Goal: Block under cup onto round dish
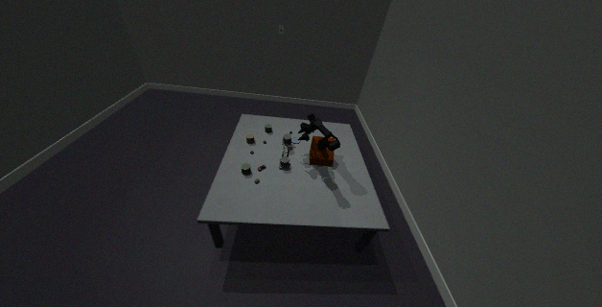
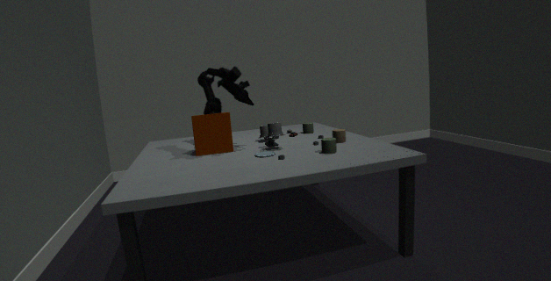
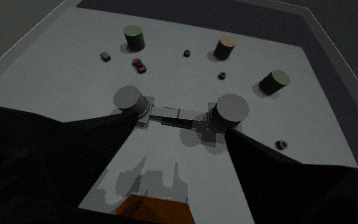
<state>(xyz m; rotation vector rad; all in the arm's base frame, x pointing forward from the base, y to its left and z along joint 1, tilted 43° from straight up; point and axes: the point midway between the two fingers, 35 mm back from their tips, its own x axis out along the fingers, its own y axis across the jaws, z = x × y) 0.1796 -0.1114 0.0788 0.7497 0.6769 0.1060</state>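
Observation:
Two identical grey cups stand upside down on the ends of a small balance. The left cup and the right cup both rest on it. No block shows. My gripper is open and empty. It hangs above the balance on the base side, tilted down toward it, touching neither cup. The pale round dish lies flat on the table beside the balance; in the wrist view it is hidden.
The arm stands on an orange block. Beyond the balance stand two green cylinders and a tan one. A small red toy car and several small dark bits lie there too.

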